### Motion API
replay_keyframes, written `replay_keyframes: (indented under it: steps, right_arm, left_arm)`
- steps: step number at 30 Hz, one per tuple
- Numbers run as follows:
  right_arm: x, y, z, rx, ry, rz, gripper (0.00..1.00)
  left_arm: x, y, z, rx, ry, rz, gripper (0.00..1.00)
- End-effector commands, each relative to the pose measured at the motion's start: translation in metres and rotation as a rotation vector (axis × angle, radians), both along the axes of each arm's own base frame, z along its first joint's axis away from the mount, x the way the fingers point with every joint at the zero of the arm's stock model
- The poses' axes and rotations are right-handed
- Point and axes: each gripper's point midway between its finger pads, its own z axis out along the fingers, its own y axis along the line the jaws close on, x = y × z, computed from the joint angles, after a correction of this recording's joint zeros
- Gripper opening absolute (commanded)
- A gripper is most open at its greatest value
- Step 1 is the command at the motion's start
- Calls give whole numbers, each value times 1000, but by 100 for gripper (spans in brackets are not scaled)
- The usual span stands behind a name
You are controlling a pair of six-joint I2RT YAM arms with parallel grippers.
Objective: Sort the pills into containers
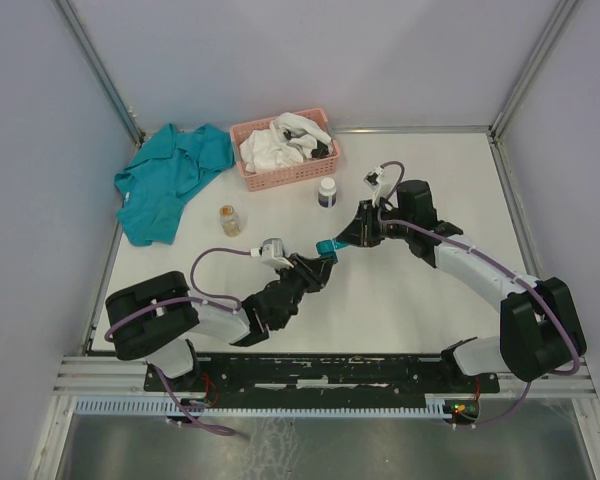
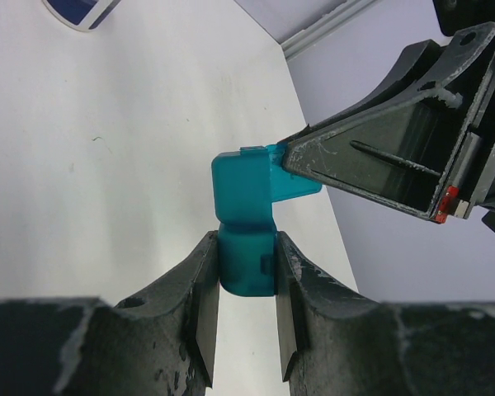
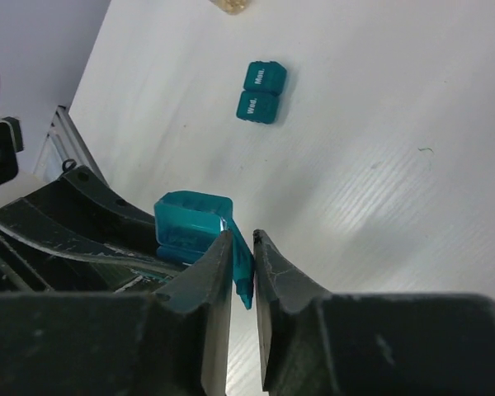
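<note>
A small teal container is held above the table between both grippers. My left gripper is shut on its body, which shows between the fingers in the left wrist view. My right gripper is shut on the container's hinged lid flap, with the open box body just to its left. The flap also shows pinched by the right fingers in the left wrist view. A second teal container, two joined boxes marked "Wed." and "Mon.", lies shut on the table beyond. No loose pills show.
An amber pill jar and a white bottle with a dark label stand behind the grippers. A pink lattice basket of cloths sits at the back. A teal shirt lies at the back left.
</note>
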Motion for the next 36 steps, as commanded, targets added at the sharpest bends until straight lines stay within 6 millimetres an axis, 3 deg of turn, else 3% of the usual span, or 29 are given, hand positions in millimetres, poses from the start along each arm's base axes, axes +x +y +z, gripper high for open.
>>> replay_keyframes:
  steps: [1,10,13,23,31,35,36]
  right_arm:
    - [0,10,39,121,-94,58,20]
    - [-2,10,48,185,-84,73,1]
    - [-1,9,49,193,-76,68,1]
    - [5,2,36,152,-54,48,1]
    - [10,-7,14,49,-34,58,1]
    - [19,-26,-12,-164,-73,107,1]
    - [24,-35,-25,-249,-77,135,1]
  left_arm:
    - [-4,-5,32,-110,-50,-33,3]
    - [-8,-3,37,-172,-43,-65,5]
    - [-9,-2,37,-186,-34,-69,15]
    - [-11,-1,30,-168,-19,-77,71]
    - [-14,10,17,-119,2,-65,85]
    - [-18,32,-2,-5,33,-28,86]
    - [-22,47,-5,63,34,-17,86]
